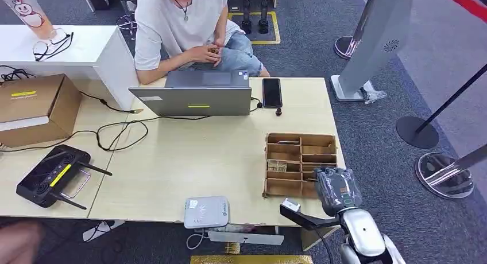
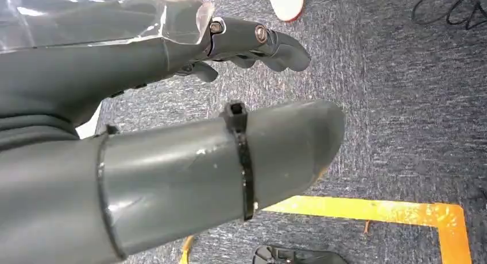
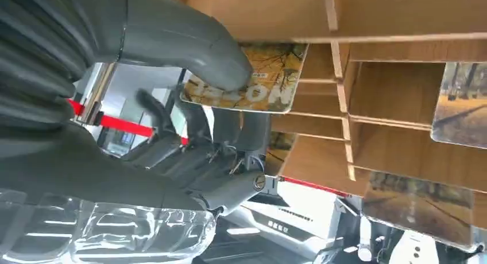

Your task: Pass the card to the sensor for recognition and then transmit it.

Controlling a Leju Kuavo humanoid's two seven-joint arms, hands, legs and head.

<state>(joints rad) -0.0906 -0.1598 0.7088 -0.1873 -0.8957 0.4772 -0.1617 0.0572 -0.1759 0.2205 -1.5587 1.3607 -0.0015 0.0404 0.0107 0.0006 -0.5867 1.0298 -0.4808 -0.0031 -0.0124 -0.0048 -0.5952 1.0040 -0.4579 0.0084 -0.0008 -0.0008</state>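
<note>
The left hand [image 2: 172, 103] hangs over grey carpet, fingers [image 2: 270, 40] loosely apart and holding nothing, apparently idle. On the table, the white sensor [image 1: 206, 211] lies near the front edge, well to the left of the working fingers. The right hand [image 3: 189, 132] reaches into the wooden card rack [image 1: 300, 163] at its near right corner; its thumb presses the card [image 3: 252, 80] against the fingers beneath, a pinch likely meant to draw it clear of the compartment.

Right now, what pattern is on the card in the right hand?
The card shows a yellow-brown autumn tree photo with pale lettering, clearest in the right wrist view.
</note>
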